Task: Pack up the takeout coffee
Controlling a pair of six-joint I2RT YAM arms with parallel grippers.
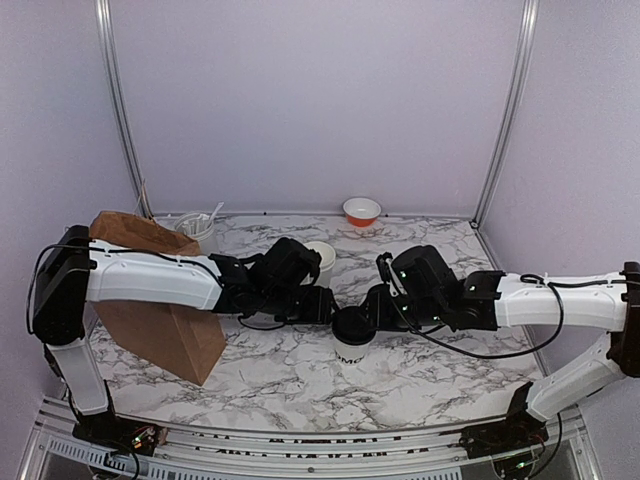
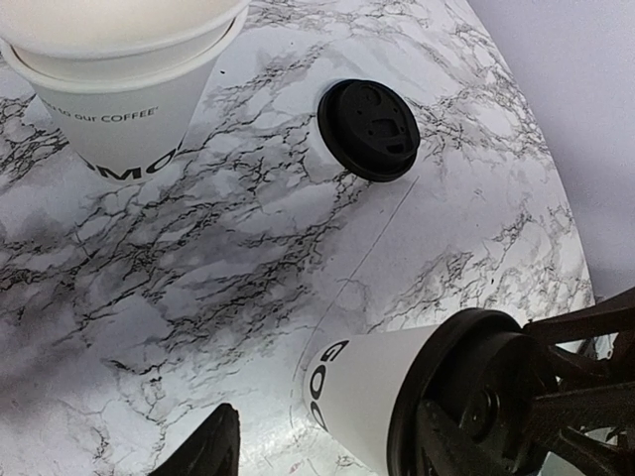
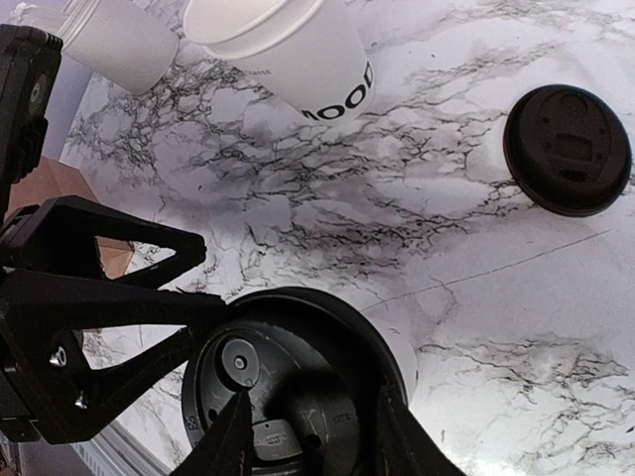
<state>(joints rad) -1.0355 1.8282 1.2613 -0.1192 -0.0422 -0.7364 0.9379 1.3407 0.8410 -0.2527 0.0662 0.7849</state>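
Note:
A white paper cup with a black lid (image 1: 351, 348) stands at the middle of the marble table. In the left wrist view this lidded cup (image 2: 365, 389) sits between the fingers of my left gripper (image 2: 322, 441), which is open, with a clear gap on the left side. My right gripper (image 3: 313, 436) hovers over the cup's lid (image 3: 288, 337), its fingers apart above the lid's top. A second cup (image 1: 322, 262) stands without a lid behind the grippers, and a loose black lid (image 2: 369, 129) lies flat on the table.
A brown paper bag (image 1: 160, 320) stands at the left under my left arm. A grey-white canister of utensils (image 1: 197, 232) is at the back left. An orange-and-white bowl (image 1: 361, 211) sits by the back wall. Both arms meet at the table's middle.

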